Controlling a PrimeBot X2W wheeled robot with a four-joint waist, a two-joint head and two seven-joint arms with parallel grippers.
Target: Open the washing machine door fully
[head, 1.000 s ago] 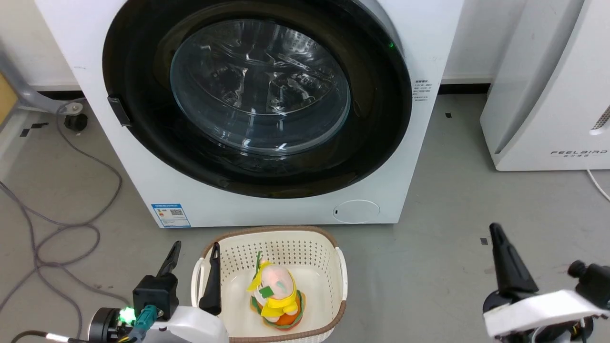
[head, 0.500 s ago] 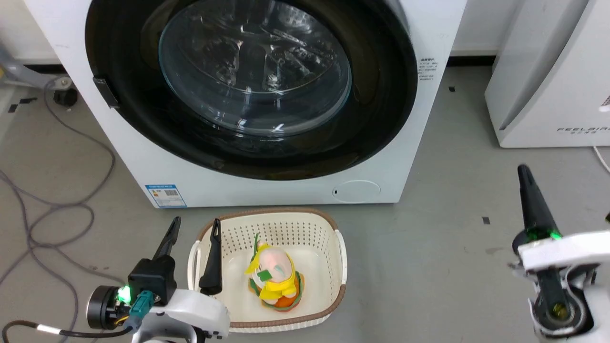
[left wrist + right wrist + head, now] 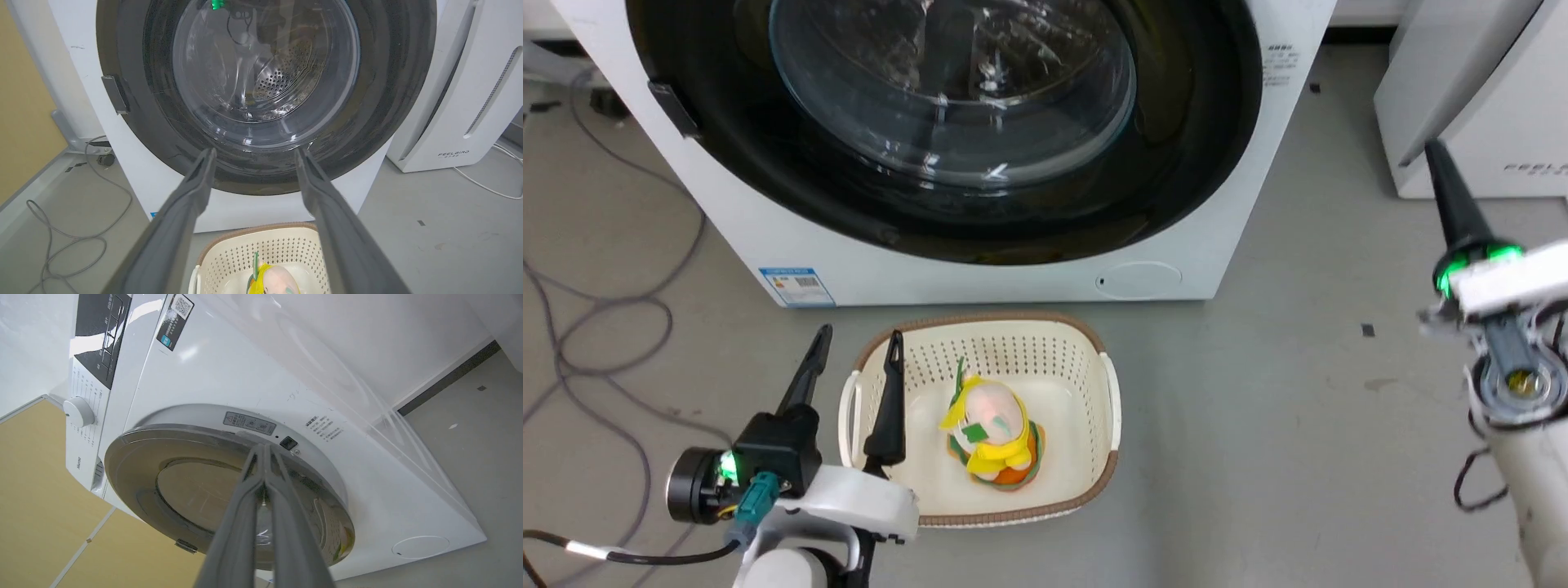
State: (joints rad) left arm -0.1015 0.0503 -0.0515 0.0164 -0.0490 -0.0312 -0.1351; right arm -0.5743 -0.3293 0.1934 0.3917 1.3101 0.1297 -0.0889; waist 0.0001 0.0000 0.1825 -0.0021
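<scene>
From the head view, the washing machine door fills the front of the machine ahead of me, its black ring around the clear glass bowl. A cream basket stands on the grey floor just below it with a small yellow and orange toy inside. My left gripper sits low at the basket's left rim, spread wide and holding nothing, one finger over the floor and the other over the basket's edge. My left wrist view adds what lies past the glass: the perforated steel drum, framed between my two parted fingers. It also shows a small dark bracket on the door's left edge. My right gripper is raised at the far right, beside a white appliance and well apart from the door. The head view gives me just one dark finger there. The right wrist view settles it: the two fingers are pressed together at the tips with nothing between them. That view looks across the door from the side and brings in the control panel and its white knob. It also shows a small dark slot on the white ring beside the door's rim. The rim seems to stand a little proud there, though I cannot tell if the door is unlatched.
</scene>
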